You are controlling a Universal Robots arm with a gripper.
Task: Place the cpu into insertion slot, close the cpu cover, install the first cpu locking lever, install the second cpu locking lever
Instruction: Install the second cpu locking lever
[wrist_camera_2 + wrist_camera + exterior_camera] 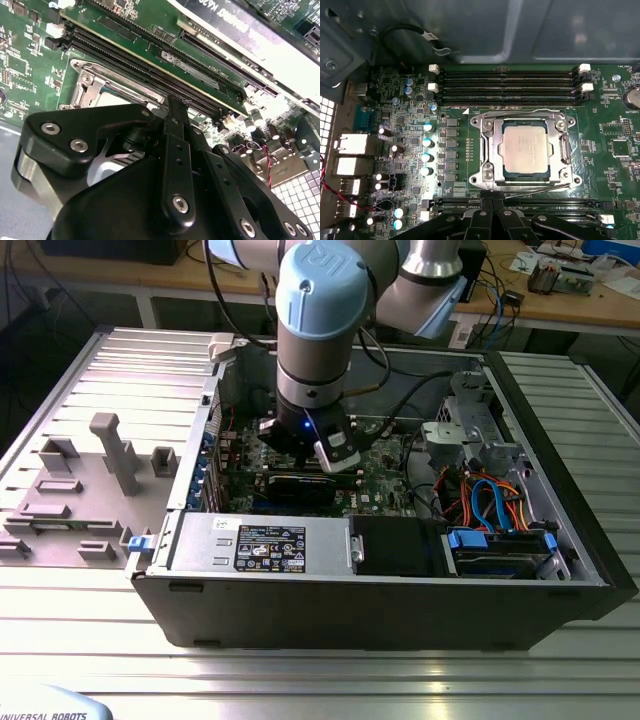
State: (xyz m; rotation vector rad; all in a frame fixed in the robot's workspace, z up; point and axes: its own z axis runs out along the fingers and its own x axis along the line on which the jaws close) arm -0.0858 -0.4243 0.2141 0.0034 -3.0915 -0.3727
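Gripper (pixel 491 210) fingers look pressed together, holding nothing, low over the motherboard (pixel 410 150) inside the open computer case (pixel 560 570). I see the arm (pixel 320 330) dropping in from above in the exterior view, power supply (pixel 260 540) near it and the graphics card (pixel 300 488) beside it. Memory slots (pixel 510 82) flank the insertion slot (pixel 572 182). Cpu cover (pixel 490 145) lies closed over the cpu (pixel 526 149).

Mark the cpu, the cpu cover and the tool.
cpu (pixel 526 150), first wrist view, centre of its metal top.
cpu cover (pixel 493 150), first wrist view, frame's side bar.
tool (pixel 492 202), first wrist view, between fingertips.
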